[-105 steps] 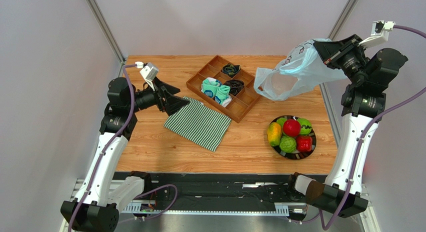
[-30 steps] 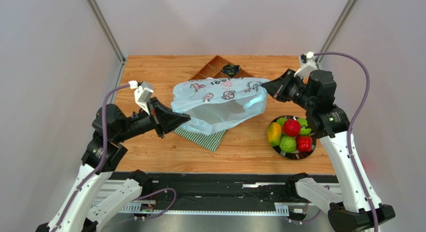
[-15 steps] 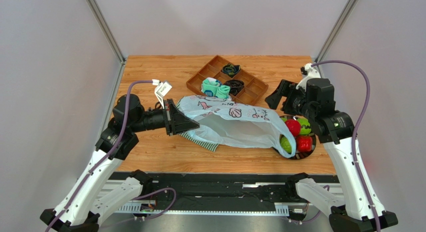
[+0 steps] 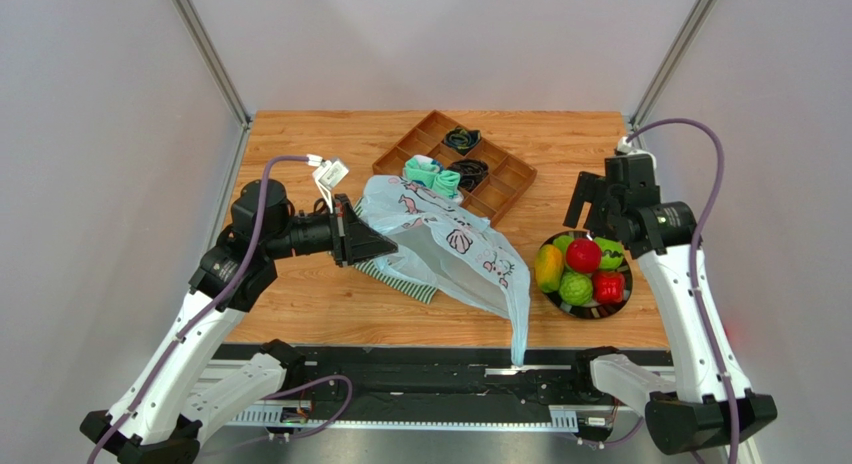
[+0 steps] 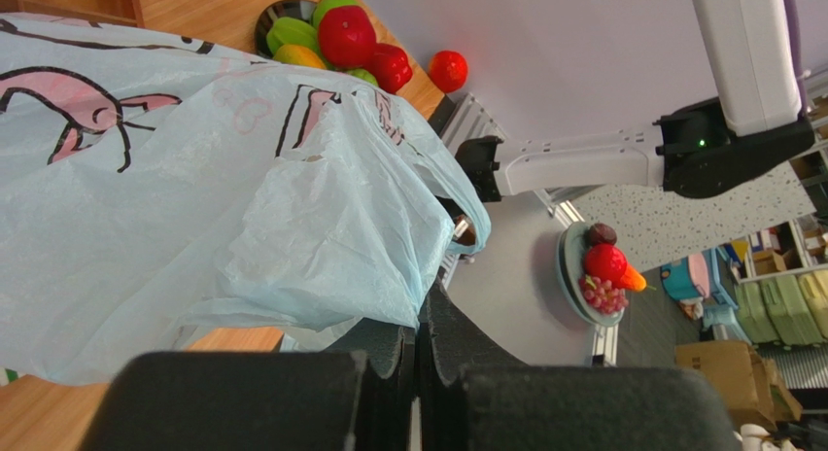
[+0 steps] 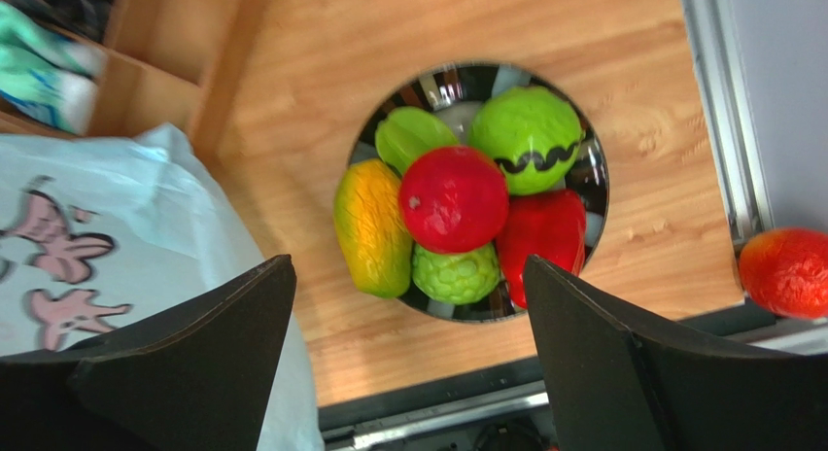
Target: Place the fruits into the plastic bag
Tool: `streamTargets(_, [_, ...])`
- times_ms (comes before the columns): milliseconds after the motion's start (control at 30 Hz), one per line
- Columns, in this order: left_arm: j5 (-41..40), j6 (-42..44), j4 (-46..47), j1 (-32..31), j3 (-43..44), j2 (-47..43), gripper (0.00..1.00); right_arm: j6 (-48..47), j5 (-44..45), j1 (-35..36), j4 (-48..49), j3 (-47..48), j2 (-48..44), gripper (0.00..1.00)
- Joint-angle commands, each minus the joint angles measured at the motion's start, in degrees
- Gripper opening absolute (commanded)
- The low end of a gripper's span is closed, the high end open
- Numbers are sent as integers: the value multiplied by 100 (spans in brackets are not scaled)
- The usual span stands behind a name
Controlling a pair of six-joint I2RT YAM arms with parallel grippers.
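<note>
The pale-blue plastic bag [image 4: 450, 246] lies slack across the table, its far end drooping over the front edge. My left gripper [image 4: 385, 246] is shut on the bag's left end, seen close in the left wrist view as the bag [image 5: 194, 179] pinched at the gripper [image 5: 423, 310]. The fruits [image 4: 582, 269] sit piled in a dark bowl [image 4: 628, 284] at the right. My right gripper [image 6: 406, 266] hangs open above them, holding nothing. Below it lie a red round fruit [image 6: 453, 198], a yellow-orange mango [image 6: 369, 227], a green bumpy one [image 6: 455, 274] and a green striped one [image 6: 528, 138].
A wooden compartment tray [image 4: 520, 171] at the back holds teal socks [image 4: 432, 176] and black cables. A green-and-white striped cloth [image 4: 400, 279] lies partly under the bag. A red-orange round thing [image 6: 785, 271] lies beyond the table's right edge.
My right gripper has opened and let go of the bag, then drawn back over the bowl. The bag's freed end dropped and swung over the front edge. The left gripper kept its hold.
</note>
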Motion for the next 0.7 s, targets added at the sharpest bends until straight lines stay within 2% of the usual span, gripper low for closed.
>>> streamTargets(0, [4, 227, -135, -1, 254, 20, 0, -167, -12, -12, -137, -413, 333, 91])
streamTargets(300, [-31, 429, -240, -1, 306, 64, 0, -272, 419, -82, 231, -1142, 975, 91])
streamTargets(667, [-93, 578, -319, -1, 359, 90, 0, -421, -265, -565, 874, -1477, 1318, 91])
